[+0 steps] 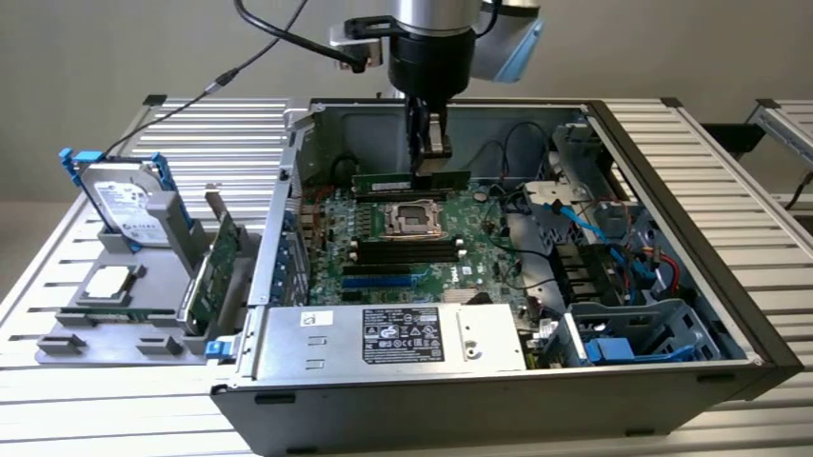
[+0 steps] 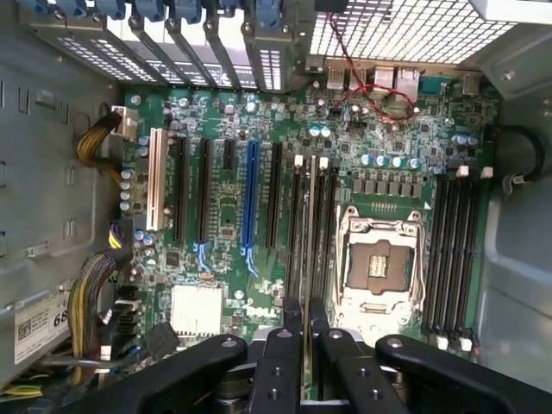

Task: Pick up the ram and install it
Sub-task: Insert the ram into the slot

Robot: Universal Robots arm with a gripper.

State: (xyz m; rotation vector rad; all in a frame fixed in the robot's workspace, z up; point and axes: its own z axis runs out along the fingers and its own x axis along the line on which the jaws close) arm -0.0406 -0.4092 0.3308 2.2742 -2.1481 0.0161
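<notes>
My gripper (image 1: pixel 432 169) reaches down into the open computer case (image 1: pixel 711 276) and is shut on the ram (image 1: pixel 381 179). The ram is a slim green stick held level and lengthwise, well above the near slots in front of the CPU socket (image 1: pixel 413 217). In the wrist view the black fingers (image 2: pixel 280 362) close on the ram (image 2: pixel 308 332), seen edge-on as a thin strip. It lines up over the bank of black memory slots (image 2: pixel 297 224) beside the CPU socket (image 2: pixel 377 263). The ram does not touch a slot.
Outside the case, on the exterior view's left, a grey fixture tray (image 1: pixel 121 338) holds a hard drive (image 1: pixel 128 205), a processor (image 1: pixel 109 284) and an upright green expansion card (image 1: pixel 219 262). A power supply (image 1: pixel 394 335) fills the near side of the case. Cables (image 1: pixel 584 228) and drive cages lie on the exterior view's right.
</notes>
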